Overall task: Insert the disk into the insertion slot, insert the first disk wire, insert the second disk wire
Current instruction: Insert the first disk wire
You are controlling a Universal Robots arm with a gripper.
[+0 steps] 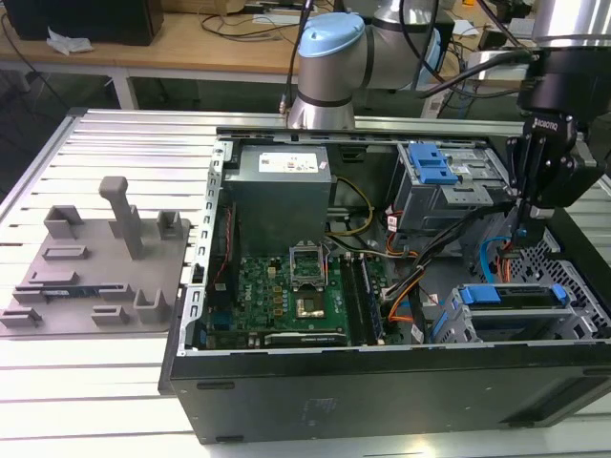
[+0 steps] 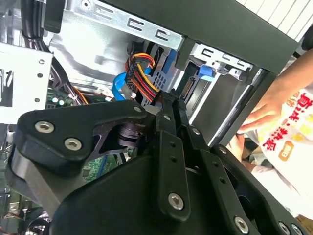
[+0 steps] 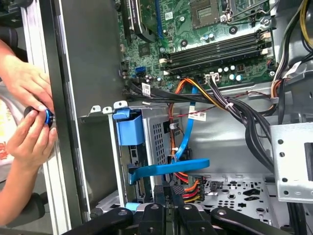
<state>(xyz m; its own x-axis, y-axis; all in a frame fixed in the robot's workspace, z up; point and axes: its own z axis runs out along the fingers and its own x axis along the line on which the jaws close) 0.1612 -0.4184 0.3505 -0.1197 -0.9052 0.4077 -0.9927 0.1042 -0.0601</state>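
The disk (image 1: 517,309) already sits in the insertion slot (image 1: 454,320), at about four o'clock inside the computer case (image 1: 382,386) in the exterior view, so I judge the first step done. The work now looks to be on the wires. The pincer (image 1: 528,224) reaches down into the case at about two o'clock, beyond the slot. In both wrist views its fingers (image 3: 161,192) stand close together, tips just beside a plug of red, yellow and orange wires (image 3: 191,187). I cannot tell whether they nip that plug, or whether either wire is seated. A blue data wire (image 3: 189,127) runs down from the motherboard (image 1: 296,286) towards the same spot.

The case on the tabletop (image 1: 115,382) also holds a power supply (image 1: 282,186) at ten o'clock and a taller cage (image 1: 439,186) at one o'clock.
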